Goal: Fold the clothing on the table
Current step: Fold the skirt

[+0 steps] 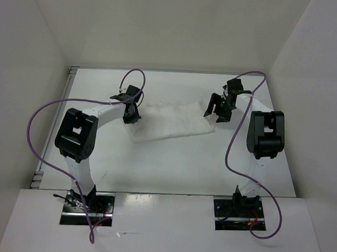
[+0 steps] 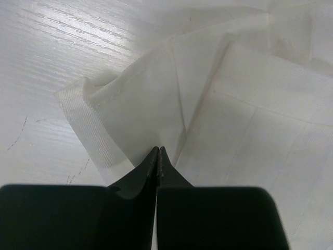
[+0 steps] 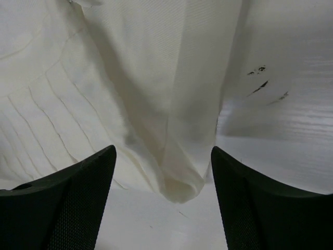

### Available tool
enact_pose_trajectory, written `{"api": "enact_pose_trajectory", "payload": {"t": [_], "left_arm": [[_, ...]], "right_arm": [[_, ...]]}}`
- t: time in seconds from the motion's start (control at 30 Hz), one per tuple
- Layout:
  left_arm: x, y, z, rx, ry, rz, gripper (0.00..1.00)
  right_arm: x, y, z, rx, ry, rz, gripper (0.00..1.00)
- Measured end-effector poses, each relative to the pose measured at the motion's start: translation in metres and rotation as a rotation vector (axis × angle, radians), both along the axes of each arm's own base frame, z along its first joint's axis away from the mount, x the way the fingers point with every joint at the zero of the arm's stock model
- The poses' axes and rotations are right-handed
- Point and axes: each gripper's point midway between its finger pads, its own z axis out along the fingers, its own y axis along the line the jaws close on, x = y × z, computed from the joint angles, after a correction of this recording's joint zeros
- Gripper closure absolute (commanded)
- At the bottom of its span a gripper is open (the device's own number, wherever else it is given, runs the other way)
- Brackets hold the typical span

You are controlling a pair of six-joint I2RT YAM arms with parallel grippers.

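The clothing [image 1: 171, 121] lies flat on the bench [image 1: 155, 167], towards the far half and roughly midway between the two arms. It is a pale, folded strip that runs from the left pincer [image 1: 130, 115] across to the right pincer [image 1: 217, 113].

The left pincer is fully closed, its two black fingertips [image 2: 154, 156] pressed together in a point. It sits at the left end of the garment, right over a turned-up corner of layered fabric. Whether any cloth is caught between the tips cannot be told from the left wrist view.

The right pincer stands wide open and has hold of nothing. From its wrist camera, its two fingers [image 3: 78, 187] sit on either side of a rounded, folded corner of the garment, which lies on the bench between them without touching either one. Fine pleats fan out across the cloth to the left of that corner (they show only in this close view). A few small dark marks [image 3: 260, 83] dot the bare bench surface to the right.

A purple cable [image 1: 40, 153] loops beside each arm, and white walls [image 1: 37, 40] stand around the bench.
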Motion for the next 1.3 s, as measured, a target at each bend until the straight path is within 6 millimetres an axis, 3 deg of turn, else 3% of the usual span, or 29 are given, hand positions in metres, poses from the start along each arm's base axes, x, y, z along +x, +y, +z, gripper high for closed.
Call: {"api": "enact_pose_trajectory", "payload": {"t": [0.13,0.3,0.63,0.77,0.8,0.87,0.9,0.93,1.1,1.17,1.2,1.23,1.3], "left_arm": [[-0.001,0.0,-0.001,-0.001,0.002,0.0,1.0],[-0.004,0.0,-0.004,-0.005,0.013,-0.004,1.0],[-0.008,-0.002,-0.007,-0.015,0.026,-0.01,1.0],[-0.008,-0.002,-0.007,-0.016,0.026,-0.011,1.0],[-0.008,-0.002,-0.007,-0.016,0.026,-0.012,1.0],[-0.008,-0.002,-0.008,-0.017,0.027,-0.012,1.0],[-0.008,-0.002,-0.008,-0.017,0.027,-0.013,1.0],[-0.008,-0.002,-0.008,-0.017,0.026,-0.013,1.0],[-0.008,-0.004,-0.007,-0.021,0.028,-0.03,1.0],[-0.008,-0.005,-0.002,-0.025,0.02,-0.044,0.93],[-0.008,-0.007,0.005,-0.034,0.008,-0.052,0.88],[-0.008,-0.009,0.014,-0.046,-0.01,-0.069,0.77],[-0.004,-0.017,0.049,-0.09,-0.091,-0.11,0.68]], "right_arm": [[-0.002,-0.008,-0.013,0.081,0.016,-0.008,0.11],[0.005,-0.018,-0.012,0.126,-0.008,-0.027,0.11],[0.012,0.003,-0.012,0.251,-0.035,0.041,0.17],[0.012,0.016,-0.014,0.316,-0.04,0.085,0.35],[0.012,0.02,-0.016,0.33,-0.035,0.097,0.48],[0.009,0.028,-0.023,0.357,-0.018,0.121,0.63],[0.006,0.034,-0.026,0.378,-0.005,0.134,0.88],[0.004,0.04,-0.029,0.393,0.001,0.154,0.99],[-0.006,0.056,-0.033,0.419,0.039,0.174,1.0],[-0.009,0.053,-0.033,0.379,0.048,0.147,1.0],[-0.012,0.051,-0.032,0.35,0.055,0.127,1.0],[-0.015,0.047,-0.032,0.318,0.063,0.106,1.0],[-0.025,0.041,-0.03,0.252,0.08,0.061,1.0]]}}
